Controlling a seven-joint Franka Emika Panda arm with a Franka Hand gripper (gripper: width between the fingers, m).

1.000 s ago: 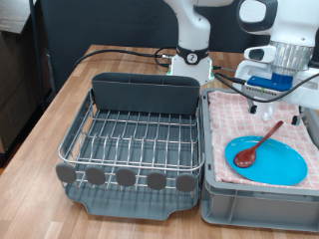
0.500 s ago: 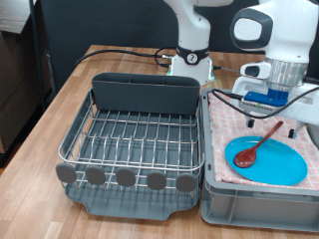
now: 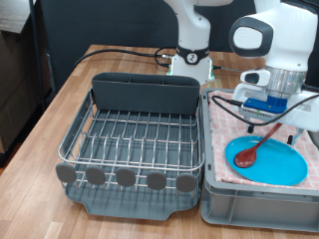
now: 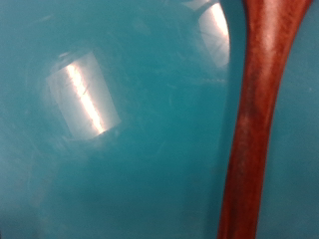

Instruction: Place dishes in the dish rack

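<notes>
The bright-blue plate [image 3: 281,165] lies on a pink checkered cloth in the grey bin at the exterior view's right. The reddish-brown wooden spoon [image 3: 253,151] rests on it, handle pointing up-right. My gripper [image 3: 269,123] hangs low over the spoon's handle, its fingers apart and nothing between them. The wrist view shows only the plate [image 4: 100,129] and the spoon handle [image 4: 254,119] very close; no fingers show there. The wire dish rack [image 3: 135,139] stands at the left with no dishes in it. The white mug is out of view.
The grey bin [image 3: 249,207] with the pink cloth [image 3: 225,118] stands right against the rack. Black cables [image 3: 130,52] run across the wooden table behind the rack. The robot base [image 3: 191,55] stands at the back.
The gripper has come down, closer to the spoon handle. The plate, the spoon and the rack have not moved.
</notes>
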